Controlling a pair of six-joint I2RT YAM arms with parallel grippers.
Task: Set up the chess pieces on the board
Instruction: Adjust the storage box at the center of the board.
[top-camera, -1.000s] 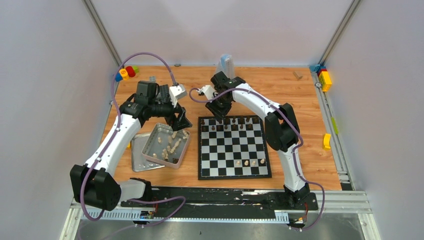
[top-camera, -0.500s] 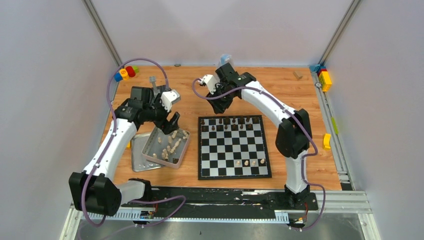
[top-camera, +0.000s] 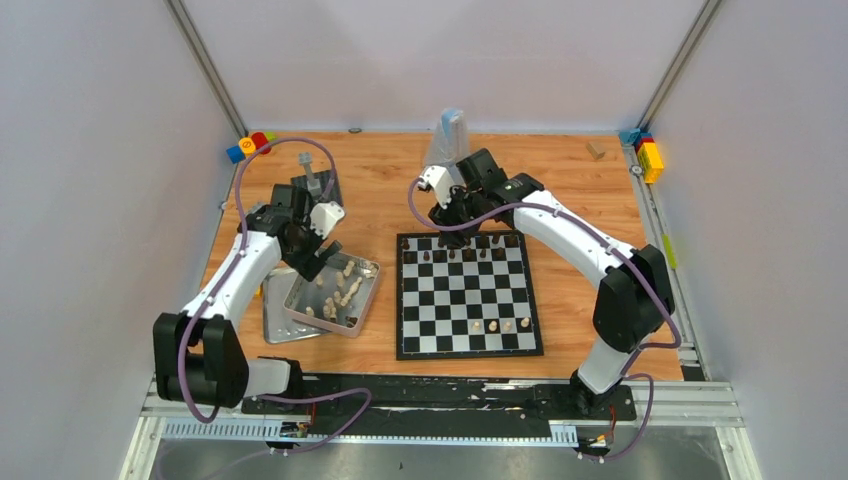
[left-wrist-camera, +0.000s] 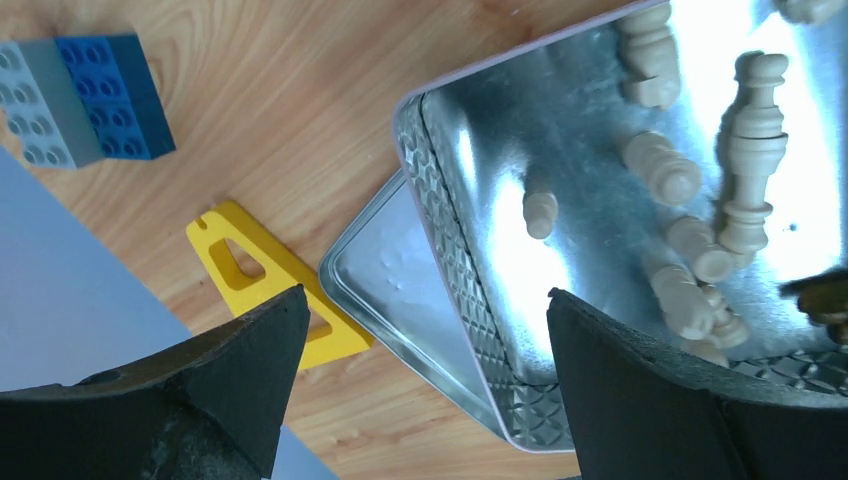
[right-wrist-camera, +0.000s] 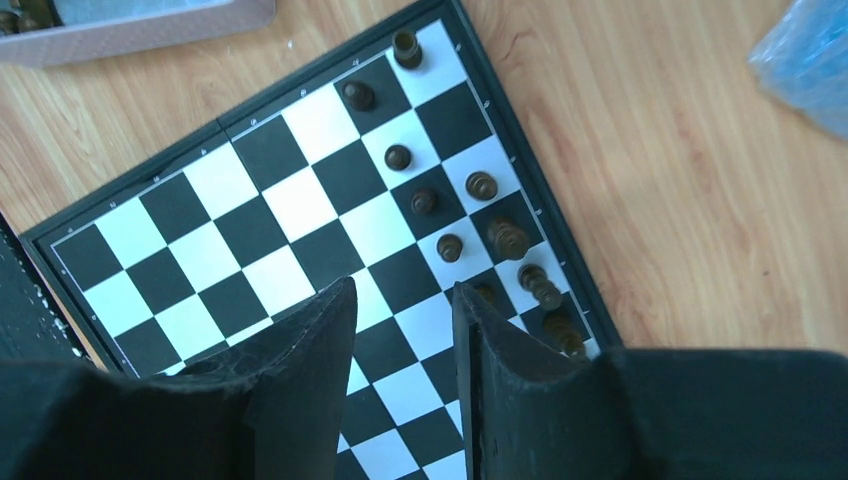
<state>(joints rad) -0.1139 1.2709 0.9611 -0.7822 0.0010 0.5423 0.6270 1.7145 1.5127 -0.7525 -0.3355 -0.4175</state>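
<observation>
The board (top-camera: 468, 300) lies mid-table, and the right wrist view looks down on the board (right-wrist-camera: 250, 230). Several dark chess pieces (top-camera: 427, 257) stand on its far rows, seen closer as dark pieces (right-wrist-camera: 450, 246). Four cream pieces (top-camera: 477, 327) stand on the near row. More cream pieces (left-wrist-camera: 750, 170) lie in the silver tin (top-camera: 300, 305). My left gripper (top-camera: 325, 255) hovers over the tin's far left corner, and the wrist view shows that gripper (left-wrist-camera: 425, 295) wide open and empty. My right gripper (top-camera: 455, 222) hangs over the board's far edge, and its wrist view shows that gripper (right-wrist-camera: 402, 288) partly open with nothing between the fingers.
The tin's lid (left-wrist-camera: 400, 270) lies under the tin, beside a yellow flat part (left-wrist-camera: 245, 270). Blue and grey bricks (left-wrist-camera: 80, 95) sit nearby. A dark studded plate (top-camera: 315, 185), a clear bag (top-camera: 450, 135), coloured bricks (top-camera: 250, 145) and further bricks (top-camera: 650, 155) line the back.
My left gripper has drawn left and nearer, over the tin's corner, and opened wider. My right gripper lifted back off the board's far corner, then swung over its far edge with its jaws slightly wider.
</observation>
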